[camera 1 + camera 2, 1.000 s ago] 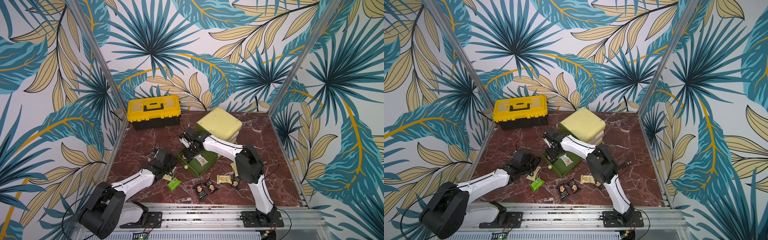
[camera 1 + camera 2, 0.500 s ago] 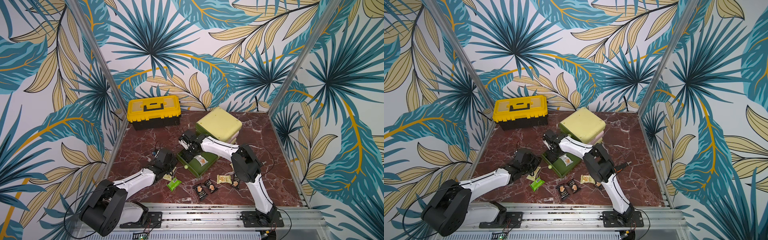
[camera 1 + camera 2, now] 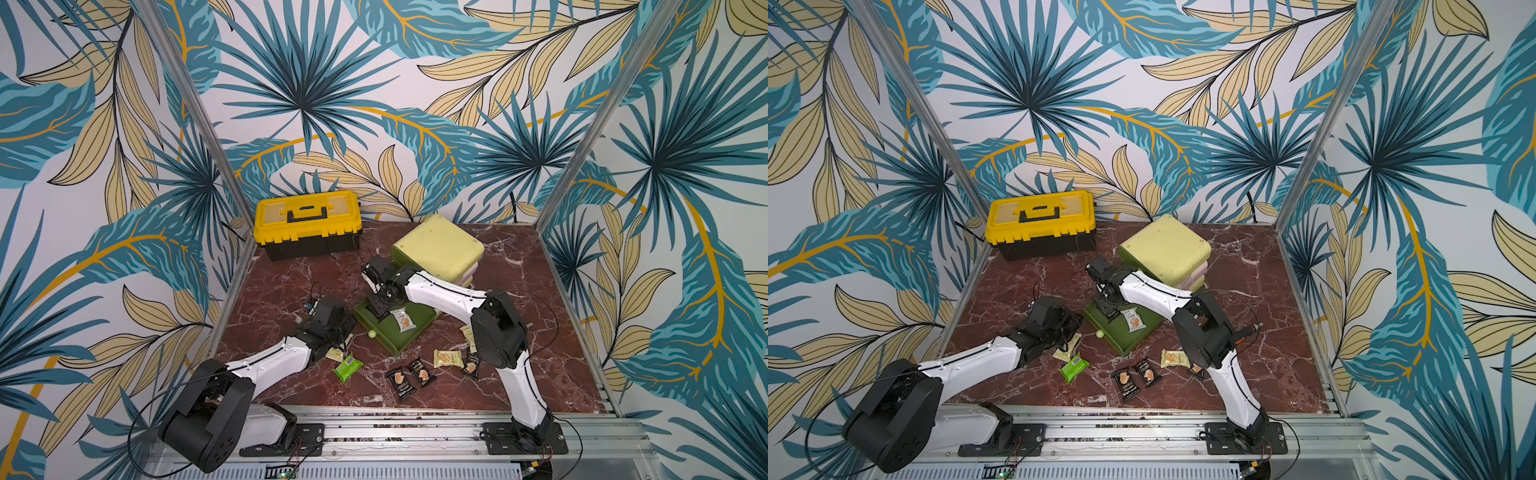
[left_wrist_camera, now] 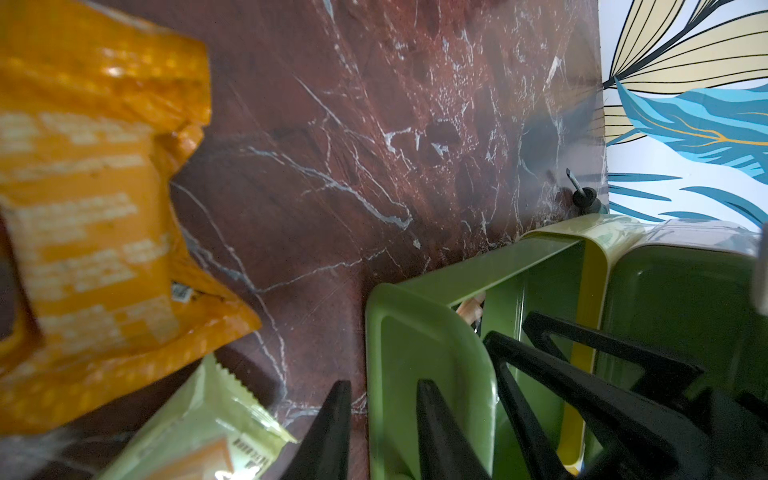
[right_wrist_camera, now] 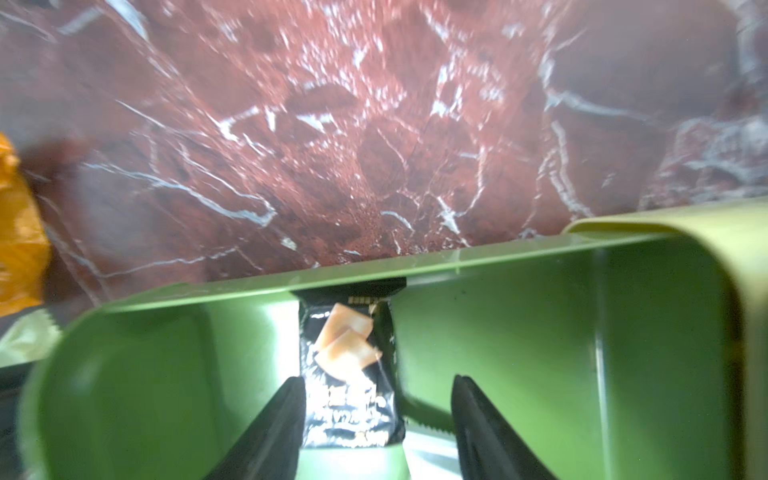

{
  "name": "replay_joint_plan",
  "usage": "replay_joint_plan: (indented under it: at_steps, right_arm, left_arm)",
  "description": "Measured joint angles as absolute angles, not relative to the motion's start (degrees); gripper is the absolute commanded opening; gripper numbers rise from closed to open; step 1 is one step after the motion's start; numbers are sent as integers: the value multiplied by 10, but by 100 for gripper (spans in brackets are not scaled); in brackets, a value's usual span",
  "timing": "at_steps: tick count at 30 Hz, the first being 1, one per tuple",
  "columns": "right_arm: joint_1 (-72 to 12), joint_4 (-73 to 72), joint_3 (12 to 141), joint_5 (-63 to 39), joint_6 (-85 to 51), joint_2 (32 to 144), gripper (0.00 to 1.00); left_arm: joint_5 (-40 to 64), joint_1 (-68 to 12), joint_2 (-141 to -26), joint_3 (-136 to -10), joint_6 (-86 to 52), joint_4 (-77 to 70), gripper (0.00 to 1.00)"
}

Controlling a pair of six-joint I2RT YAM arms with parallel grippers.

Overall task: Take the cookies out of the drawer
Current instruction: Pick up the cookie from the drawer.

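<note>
The dark green drawer (image 3: 409,338) stands pulled out of the pale drawer unit (image 3: 438,245). Inside it lie a white packet (image 3: 403,320) and a black packet (image 5: 347,365). My right gripper (image 5: 378,380) reaches down into the drawer, open, with the black packet just inside one finger (image 5: 286,411). At the drawer's front corner my left gripper (image 4: 382,386) is shut on the drawer wall (image 4: 415,345). Several cookies lie on the marble: a green one (image 3: 348,368), two black ones (image 3: 400,382), a pale yellow one (image 3: 448,358) and an orange one (image 4: 83,208).
A yellow toolbox (image 3: 306,222) stands at the back left. A small pale-green ball (image 3: 372,333) sits at the drawer's front. More packets lie beside the right arm's elbow (image 3: 467,334). Patterned walls close in three sides.
My right gripper has shifted slightly toward the back inside the drawer and its jaws have widened a little. The left arm and the packets on the marble have stayed put.
</note>
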State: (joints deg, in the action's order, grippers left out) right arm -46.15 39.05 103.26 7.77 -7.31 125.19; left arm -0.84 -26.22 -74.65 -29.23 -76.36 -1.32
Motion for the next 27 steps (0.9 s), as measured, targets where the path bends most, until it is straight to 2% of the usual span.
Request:
replay_joint_plan:
  at_steps: [17, 27]
  right_arm:
    - [-475, 391, 1030, 89, -86, 1284, 63]
    - [-475, 391, 1033, 99, -81, 1297, 54]
  left_arm:
    - [-12, -262, -745, -292, -764, -13, 33]
    - [-19, -262, -738, -283, -766, -10, 33]
